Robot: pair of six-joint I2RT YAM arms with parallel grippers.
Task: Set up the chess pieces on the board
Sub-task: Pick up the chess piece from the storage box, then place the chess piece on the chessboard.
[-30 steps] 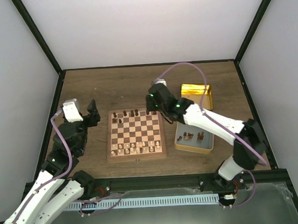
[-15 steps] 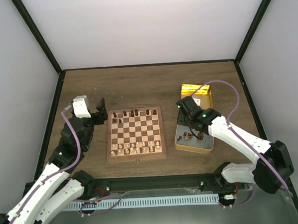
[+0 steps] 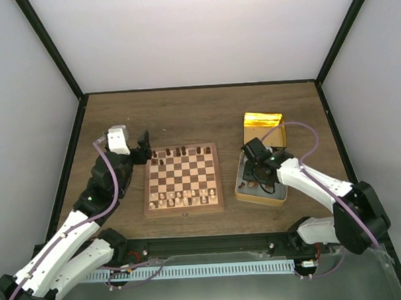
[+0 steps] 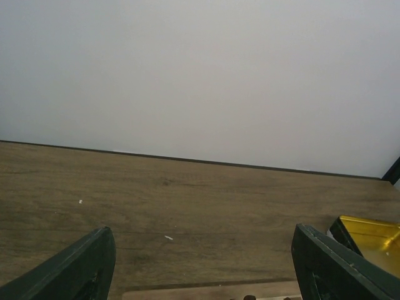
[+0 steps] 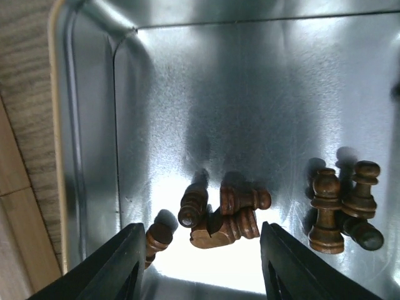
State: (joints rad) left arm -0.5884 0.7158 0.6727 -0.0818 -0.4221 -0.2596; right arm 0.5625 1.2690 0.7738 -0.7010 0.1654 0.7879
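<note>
Hovering over tin (image 5: 94,125) (chess pieces (image 5: 226,229) inside): right gripper (image 5: 199,259), fingers (image 5: 115,269) apart | left gripper (image 4: 201,250): apart

The board (image 3: 182,179) lies on the table (image 3: 185,114) toward its near edge, the tin (image 3: 260,201) just right of it. In the tin lie chess pieces (image 5: 225,225); others stand along the board's far edge.

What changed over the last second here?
The right gripper swung from the board's far right corner back and down into the tin, jaws open over the dark chess pieces lying there, holding nothing. The left gripper eased to the right toward the board's far left corner, open. The board and tin stayed put.
</note>
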